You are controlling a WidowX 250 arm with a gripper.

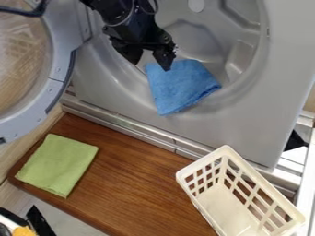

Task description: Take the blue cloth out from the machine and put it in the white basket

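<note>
Camera view: blue cloth [179,87] lies just below the spread gripper [149,63].

Laundry corner; home or lab, cannot tell. Grey front-loading machine [286,76], drum [200,44] just behind gripper [149,63]. Round-windowed door [58,60] swung open beside gripper. Blue cloth [180,86] at drum mouth, directly under gripper. Out in front, well apart from gripper: wooden board [138,184], green cloth [57,165] flat on it, white slatted laundry-type basket [229,207].
</note>
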